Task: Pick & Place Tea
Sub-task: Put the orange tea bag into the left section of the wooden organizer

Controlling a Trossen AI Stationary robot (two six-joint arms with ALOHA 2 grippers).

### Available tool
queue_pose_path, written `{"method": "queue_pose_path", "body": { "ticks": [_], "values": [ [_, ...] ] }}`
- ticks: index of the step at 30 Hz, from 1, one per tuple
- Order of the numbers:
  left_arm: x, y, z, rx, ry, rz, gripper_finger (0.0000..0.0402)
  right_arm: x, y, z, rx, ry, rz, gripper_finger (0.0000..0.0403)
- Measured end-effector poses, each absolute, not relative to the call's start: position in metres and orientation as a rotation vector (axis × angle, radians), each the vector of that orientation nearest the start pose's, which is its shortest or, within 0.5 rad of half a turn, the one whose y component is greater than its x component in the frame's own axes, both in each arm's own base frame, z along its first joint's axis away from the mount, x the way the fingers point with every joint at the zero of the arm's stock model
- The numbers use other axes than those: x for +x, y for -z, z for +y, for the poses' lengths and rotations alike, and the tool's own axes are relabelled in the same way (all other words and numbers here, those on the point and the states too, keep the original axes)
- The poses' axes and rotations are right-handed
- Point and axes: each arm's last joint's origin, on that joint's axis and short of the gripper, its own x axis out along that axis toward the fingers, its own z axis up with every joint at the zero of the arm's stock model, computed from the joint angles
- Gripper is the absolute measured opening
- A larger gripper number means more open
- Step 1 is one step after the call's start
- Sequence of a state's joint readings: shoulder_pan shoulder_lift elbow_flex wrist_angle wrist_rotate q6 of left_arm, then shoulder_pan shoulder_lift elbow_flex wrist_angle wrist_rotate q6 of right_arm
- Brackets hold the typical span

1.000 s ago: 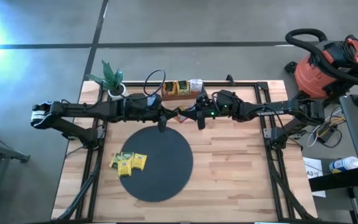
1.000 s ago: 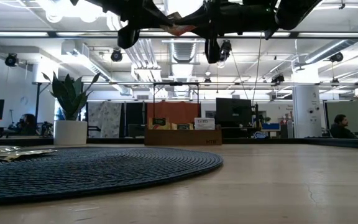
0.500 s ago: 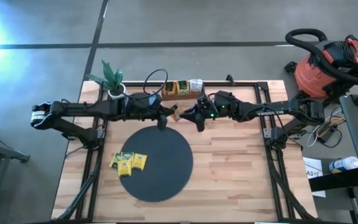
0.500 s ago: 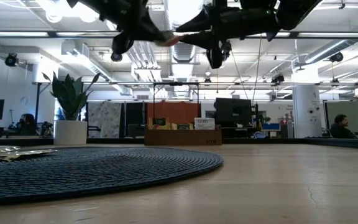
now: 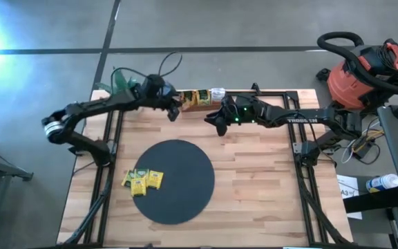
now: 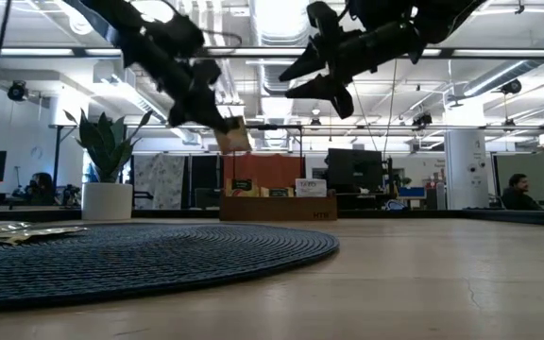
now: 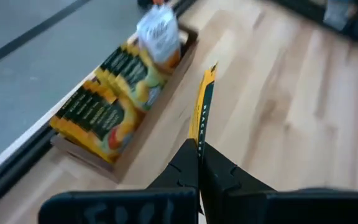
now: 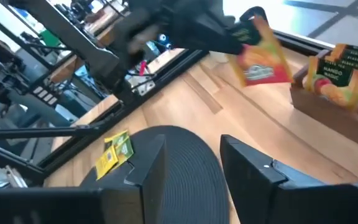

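**Left gripper holds a tea packet, right gripper spread**

Left gripper (image 5: 175,108) is up in the air near the back edge of the table (image 5: 254,180), just beside the wooden tray (image 5: 197,105). Fingers pressed together on an orange-red tea packet (image 7: 202,106), pinched edge-on by one end. Same packet shows in the right wrist view, hanging from the dark fingers.

Right gripper (image 5: 216,119) is also raised, close by on the other side of the tray, fingers spread w/ nothing between them.

Tray holds a row of upright packets (image 7: 114,99).

Black round mat (image 5: 178,187) sits mid-table. Four yellow packets (image 5: 142,180) lie on its left edge, overlapping each other, well apart from both grippers.
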State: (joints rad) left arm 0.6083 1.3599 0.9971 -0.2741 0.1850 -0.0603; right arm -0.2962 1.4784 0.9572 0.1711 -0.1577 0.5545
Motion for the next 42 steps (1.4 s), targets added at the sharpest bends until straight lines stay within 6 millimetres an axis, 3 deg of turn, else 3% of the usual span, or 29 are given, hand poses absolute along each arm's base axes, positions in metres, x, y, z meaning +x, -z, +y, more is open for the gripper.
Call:
{"method": "queue_pose_path", "body": {
  "ticks": [6, 10, 15, 22, 26, 35, 42],
  "values": [
    [0.271, -0.251, 0.191, -0.14, -0.345, 0.728, 0.0, 0.316, -0.265, -0.092, 0.645, 0.232, 0.295, 0.0138],
    [0.293, -0.249, 0.207, -0.07, -0.307, 0.799, 0.0, 0.315, -0.264, -0.093, 0.652, 0.238, 0.297, 0.0131],
    [0.304, -0.252, 0.223, 0.052, -0.288, 0.945, 0.0, 0.315, -0.264, -0.093, 0.676, 0.242, 0.295, 0.0124],
    [0.303, -0.252, 0.242, 0.12, -0.289, 1.0, 0.0, 0.315, -0.263, -0.093, 0.678, 0.244, 0.301, 0.0118],
    [0.296, -0.239, 0.25, 0.094, -0.276, 1.029, 0.0, 0.315, -0.263, -0.094, 0.677, 0.25, 0.303, 0.0118],
    [0.292, -0.23, 0.255, 0.024, -0.205, 0.943, 0.0, 0.314, -0.261, -0.097, 0.661, 0.288, 0.313, 0.012],
    [0.291, -0.223, 0.256, -0.002, -0.201, 0.979, 0.0, 0.311, -0.26, -0.102, 0.662, 0.307, 0.316, 0.0115]
  ]
}}
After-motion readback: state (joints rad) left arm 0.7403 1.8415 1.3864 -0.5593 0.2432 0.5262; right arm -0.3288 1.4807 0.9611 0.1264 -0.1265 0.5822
